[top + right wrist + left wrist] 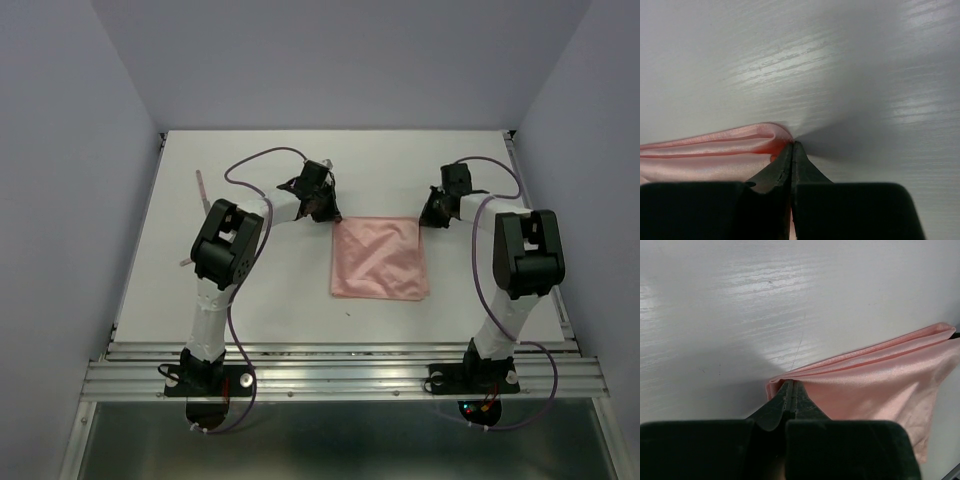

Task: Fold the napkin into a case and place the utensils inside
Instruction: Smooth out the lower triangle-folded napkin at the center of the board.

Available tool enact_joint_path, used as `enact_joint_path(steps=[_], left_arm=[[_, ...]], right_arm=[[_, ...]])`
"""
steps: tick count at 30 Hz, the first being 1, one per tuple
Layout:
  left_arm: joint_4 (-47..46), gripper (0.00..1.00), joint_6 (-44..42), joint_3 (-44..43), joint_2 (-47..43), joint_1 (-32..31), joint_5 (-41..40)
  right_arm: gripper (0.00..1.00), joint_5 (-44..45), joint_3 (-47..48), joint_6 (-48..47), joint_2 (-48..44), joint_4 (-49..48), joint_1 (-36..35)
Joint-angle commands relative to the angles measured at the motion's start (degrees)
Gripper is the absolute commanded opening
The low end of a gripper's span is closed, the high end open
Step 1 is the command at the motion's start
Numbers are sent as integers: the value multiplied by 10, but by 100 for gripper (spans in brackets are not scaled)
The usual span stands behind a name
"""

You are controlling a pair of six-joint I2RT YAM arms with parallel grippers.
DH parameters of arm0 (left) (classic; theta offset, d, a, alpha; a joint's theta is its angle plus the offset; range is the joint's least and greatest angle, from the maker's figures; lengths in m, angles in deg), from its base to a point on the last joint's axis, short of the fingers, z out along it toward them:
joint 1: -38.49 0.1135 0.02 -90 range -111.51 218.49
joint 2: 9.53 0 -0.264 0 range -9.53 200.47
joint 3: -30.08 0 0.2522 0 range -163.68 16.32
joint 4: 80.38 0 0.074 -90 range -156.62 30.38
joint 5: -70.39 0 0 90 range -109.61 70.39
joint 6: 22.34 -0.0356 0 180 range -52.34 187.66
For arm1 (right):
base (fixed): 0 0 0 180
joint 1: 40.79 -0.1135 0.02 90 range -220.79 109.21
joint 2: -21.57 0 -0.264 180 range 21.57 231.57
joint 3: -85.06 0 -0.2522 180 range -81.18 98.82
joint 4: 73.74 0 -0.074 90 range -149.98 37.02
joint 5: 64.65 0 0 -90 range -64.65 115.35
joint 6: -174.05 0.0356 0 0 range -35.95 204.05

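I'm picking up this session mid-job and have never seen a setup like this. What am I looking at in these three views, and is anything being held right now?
The big picture looks down from above and behind two robot arms bolted at the near edge of a white table. The other two pictures come from a camera on each wrist, so the dark shapes at the bottom are that arm's own fingers. A salmon-pink napkin lies on the table. The left gripper is shut on the napkin's far left corner, and the right gripper is shut on its far right corner. The wrist views show doubled cloth there. A thin pale stick lies near the table's left edge, too small to identify.
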Motion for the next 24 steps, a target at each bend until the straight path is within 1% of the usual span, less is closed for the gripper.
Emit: enact_joint_path(steps=[1, 11, 24], left_arm=[[18, 0, -9, 3, -16, 8, -22], [-8, 0, 4, 33, -39, 15, -14], [-45, 0, 44, 60, -52, 26, -3]], right_arm=[[1, 14, -27, 17, -30, -33, 2], [1, 38, -50, 39, -45, -41, 2], [1, 42, -63, 42, -49, -41, 2]])
